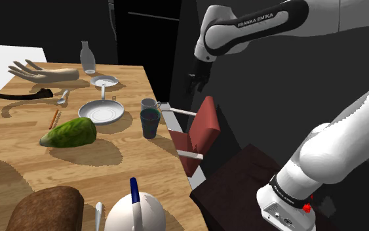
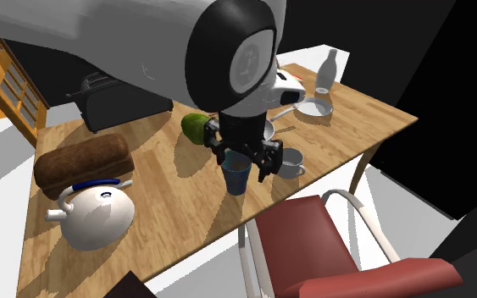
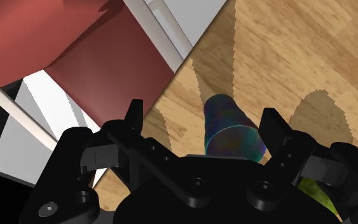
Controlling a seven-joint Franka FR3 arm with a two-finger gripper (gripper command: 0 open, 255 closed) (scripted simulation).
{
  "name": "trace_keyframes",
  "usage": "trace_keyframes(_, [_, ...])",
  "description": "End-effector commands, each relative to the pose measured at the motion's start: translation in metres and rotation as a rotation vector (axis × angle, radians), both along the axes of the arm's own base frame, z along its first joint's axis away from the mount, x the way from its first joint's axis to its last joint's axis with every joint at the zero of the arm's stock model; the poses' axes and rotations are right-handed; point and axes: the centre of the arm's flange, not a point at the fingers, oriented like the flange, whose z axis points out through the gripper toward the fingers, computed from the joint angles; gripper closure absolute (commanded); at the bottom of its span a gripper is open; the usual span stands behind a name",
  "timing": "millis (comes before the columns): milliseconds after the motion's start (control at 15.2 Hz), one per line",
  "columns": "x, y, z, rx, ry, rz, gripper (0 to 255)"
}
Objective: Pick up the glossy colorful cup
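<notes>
The glossy cup is dark blue-green and stands upright near the table's edge, beside a grey mug. From the second exterior view, the cup sits just under my gripper. In the shoulder view my gripper hangs well above the table edge, up and to the right of the cup. Through the wrist view, the cup shows an iridescent sheen and lies far below, between my spread fingers, nearer one of them. My gripper is open and touches nothing.
A red chair stands against the table edge under the arm. On the table are a green vegetable, a light frying pan, a bowl, a bottle, a model hand, a bread loaf and a white kettle.
</notes>
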Motion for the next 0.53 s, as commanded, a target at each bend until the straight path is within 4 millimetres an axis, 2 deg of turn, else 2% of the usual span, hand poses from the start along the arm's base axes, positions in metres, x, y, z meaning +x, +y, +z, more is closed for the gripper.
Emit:
trace_keyframes(0, [0.019, 0.005, -0.017, 0.009, 0.003, 0.000, 0])
trace_keyframes(462, [0.083, 0.029, -0.079, 0.038, 0.015, 0.003, 0])
